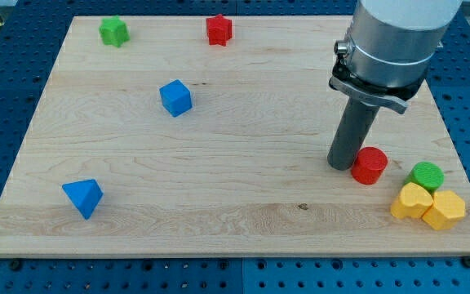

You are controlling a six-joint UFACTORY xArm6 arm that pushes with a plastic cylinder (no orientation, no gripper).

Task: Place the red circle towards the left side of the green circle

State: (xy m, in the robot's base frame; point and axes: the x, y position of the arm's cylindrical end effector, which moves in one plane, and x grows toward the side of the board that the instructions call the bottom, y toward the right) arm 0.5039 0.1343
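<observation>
The red circle (370, 165) lies at the board's lower right. The green circle (427, 175) lies a little to its right and slightly lower, with a small gap between them. My tip (342, 166) stands on the board right against the red circle's left side. The rod rises from there to the grey arm body at the view's top right.
Two yellow blocks (412, 201) (444, 210) sit just below the green circle near the board's right corner. A blue cube (175, 98), a blue triangular block (83, 198), a green star-like block (113, 31) and a red star-like block (219, 29) lie further left.
</observation>
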